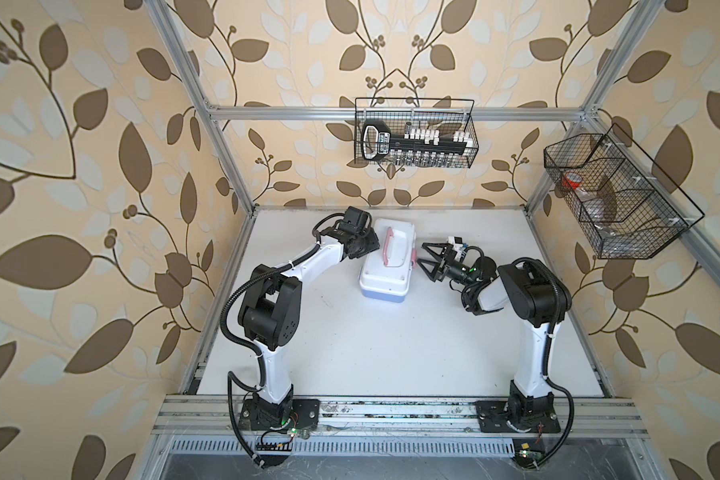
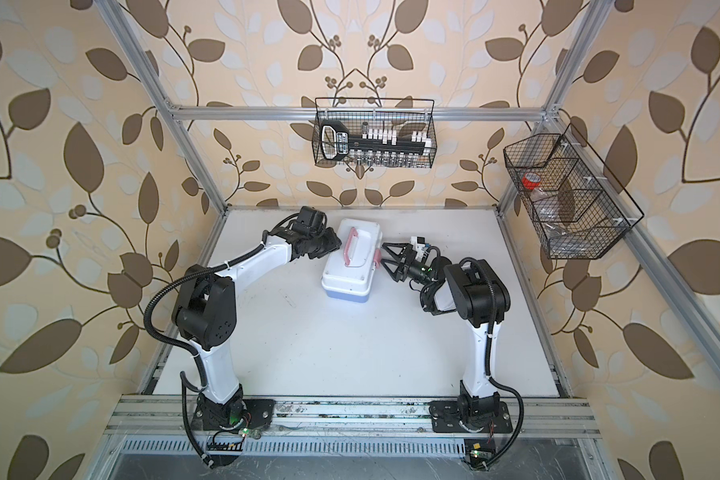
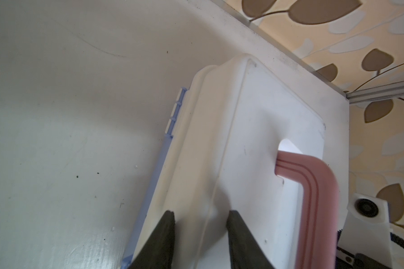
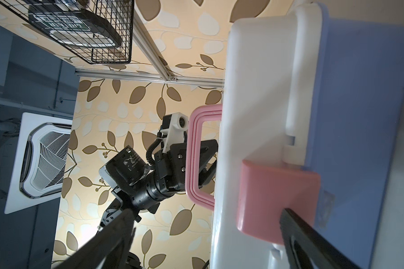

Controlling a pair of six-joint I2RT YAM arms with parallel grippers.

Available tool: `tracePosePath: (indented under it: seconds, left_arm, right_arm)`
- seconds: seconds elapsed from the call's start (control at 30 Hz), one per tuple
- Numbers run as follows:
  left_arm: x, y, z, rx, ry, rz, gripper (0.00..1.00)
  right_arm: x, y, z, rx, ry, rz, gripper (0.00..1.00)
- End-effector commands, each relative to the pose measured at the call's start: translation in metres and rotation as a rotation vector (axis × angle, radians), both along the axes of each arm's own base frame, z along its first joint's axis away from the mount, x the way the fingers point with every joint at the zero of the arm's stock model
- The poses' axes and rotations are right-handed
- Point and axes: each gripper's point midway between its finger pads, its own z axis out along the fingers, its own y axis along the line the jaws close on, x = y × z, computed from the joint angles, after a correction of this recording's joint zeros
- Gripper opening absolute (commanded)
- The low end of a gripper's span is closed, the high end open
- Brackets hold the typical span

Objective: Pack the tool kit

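The tool kit (image 1: 391, 270) (image 2: 350, 274) stands closed on the white table near the back, with its white lid up, a pink handle (image 1: 387, 247) (image 3: 313, 186) and a light blue base (image 4: 359, 116). My left gripper (image 1: 373, 245) (image 2: 335, 245) (image 3: 201, 212) is at the case's left side. Its jaws are partly apart, and the fingertips rest on the lid's sloping edge. My right gripper (image 1: 420, 253) (image 2: 382, 253) (image 4: 209, 216) is wide open at the case's right side. One of its fingers lies against the pink latch (image 4: 275, 198) and the other is out in the air. No loose tools show.
A black wire basket (image 1: 414, 133) holding a black socket holder with white clips hangs on the back rail. A second wire basket (image 1: 616, 195) with a red-capped item hangs at the right. Aluminium frame posts border the table (image 1: 391, 353).
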Motion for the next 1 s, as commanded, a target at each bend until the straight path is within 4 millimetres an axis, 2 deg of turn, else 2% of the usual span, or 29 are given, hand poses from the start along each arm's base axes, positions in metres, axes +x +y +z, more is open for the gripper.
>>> tracePosePath:
  seconds: [0.0,0.23,0.4,0.7,0.97]
  left_arm:
    - [-0.021,-0.001,-0.039,0.047,0.136,-0.024,0.39]
    - [-0.021,-0.001,-0.039,0.048,0.137,-0.024,0.39]
    - [-0.020,-0.001,-0.038,0.048,0.136,-0.023,0.39]
    - [-0.020,-0.002,-0.038,0.048,0.138,-0.026,0.39]
    - [-0.020,-0.004,-0.039,0.048,0.142,-0.027,0.39]
  right_arm:
    - [0.002,0.000,0.005,0.027,-0.018,0.003,0.94]
    - [0.004,-0.003,-0.007,0.020,0.006,-0.001,0.83]
    - [0.004,-0.004,-0.019,0.013,0.032,-0.001,0.65]
    - [0.006,-0.002,-0.028,0.011,0.049,0.012,0.42]
    - [0.008,-0.002,-0.030,0.015,0.053,0.012,0.32]
